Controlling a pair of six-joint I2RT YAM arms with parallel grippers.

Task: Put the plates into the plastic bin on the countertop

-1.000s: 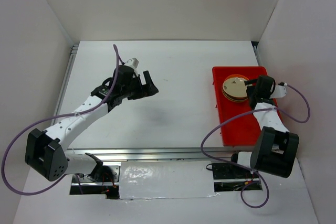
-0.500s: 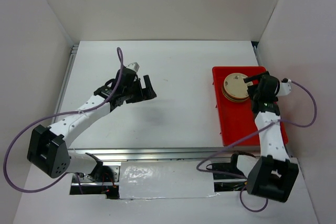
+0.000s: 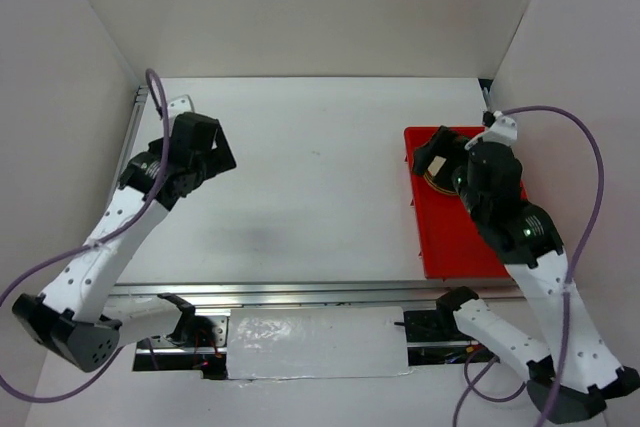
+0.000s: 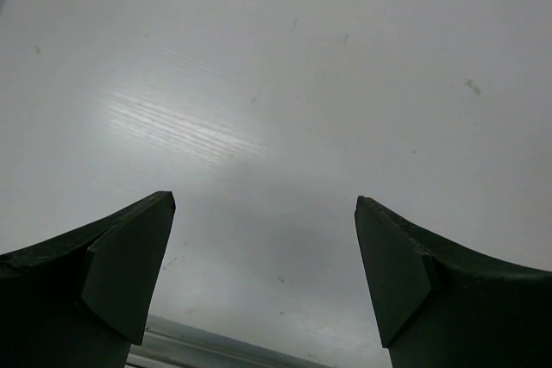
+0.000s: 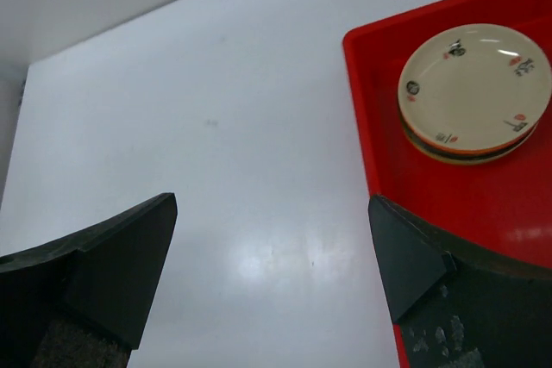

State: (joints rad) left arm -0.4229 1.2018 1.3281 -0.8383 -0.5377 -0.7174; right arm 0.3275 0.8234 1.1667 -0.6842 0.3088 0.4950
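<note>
plates (image 5: 474, 92): stacked in the red bin (image 5: 448, 204), likely to save room | right gripper (image 5: 272, 204): fingers apart, holds nothing | left gripper (image 4: 263, 213): fingers apart over the countertop (image 4: 276, 58), holds nothing

place: robot lab booth | signs: white walls (image 3: 300, 7), aluminium rail (image 3: 300, 293)

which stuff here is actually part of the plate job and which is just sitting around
Part of the job:
plates, stacked, cream one on top
red plastic bin holding them
countertop
left gripper and right gripper, both open

Just there:
white walls
metal rail at the near edge
</note>
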